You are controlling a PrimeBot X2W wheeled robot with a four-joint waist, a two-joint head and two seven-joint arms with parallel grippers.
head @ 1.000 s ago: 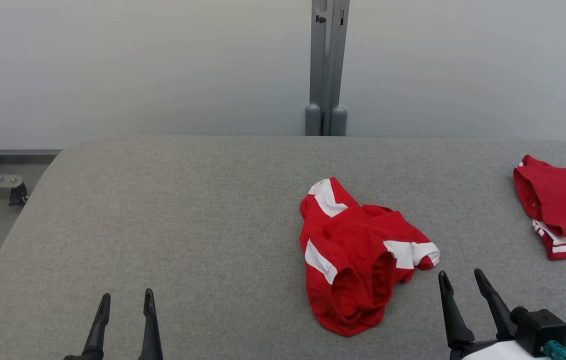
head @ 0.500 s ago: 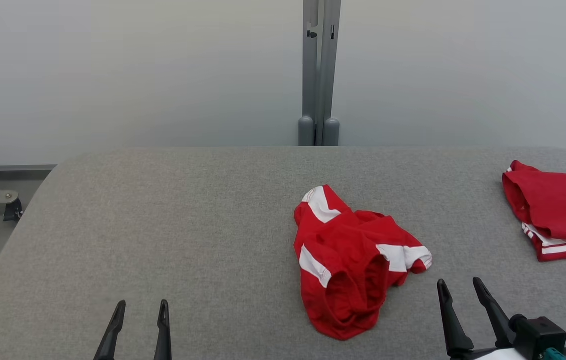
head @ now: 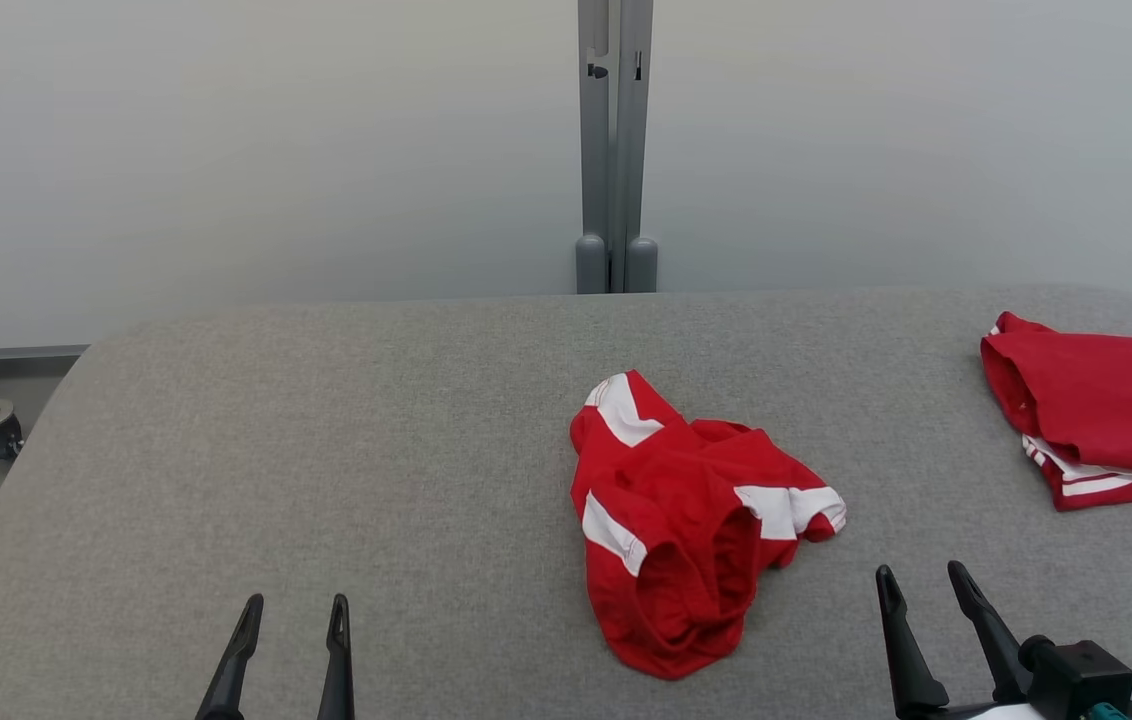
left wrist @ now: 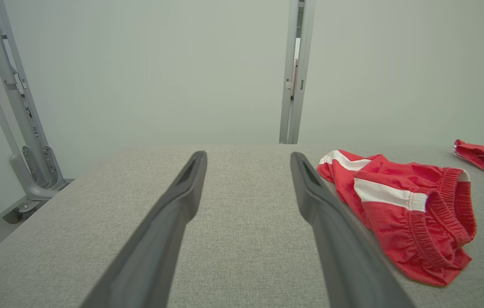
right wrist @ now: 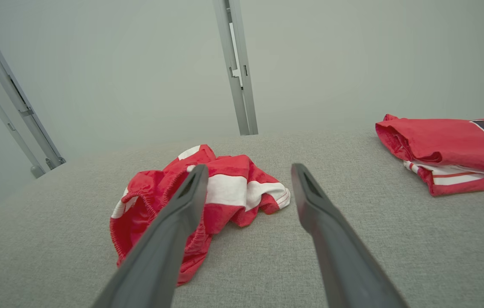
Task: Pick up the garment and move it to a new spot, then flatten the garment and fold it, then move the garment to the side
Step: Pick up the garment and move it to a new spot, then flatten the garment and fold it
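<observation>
Grey cloth-covered bench (head: 326,450) is being viewed from above. A red garment (head: 686,530) with white stripes is being borne on it, crumpled, right of middle, its elastic waistband turned toward the robot. A folded red jersey (head: 1096,420) is lying at the bench's far right edge, well apart from the garment. Right tool (head: 921,572) is being held wide and empty, near the garment's right side. Left tool (head: 296,602) is being held likewise wide and empty, well apart on the garment's left.
</observation>
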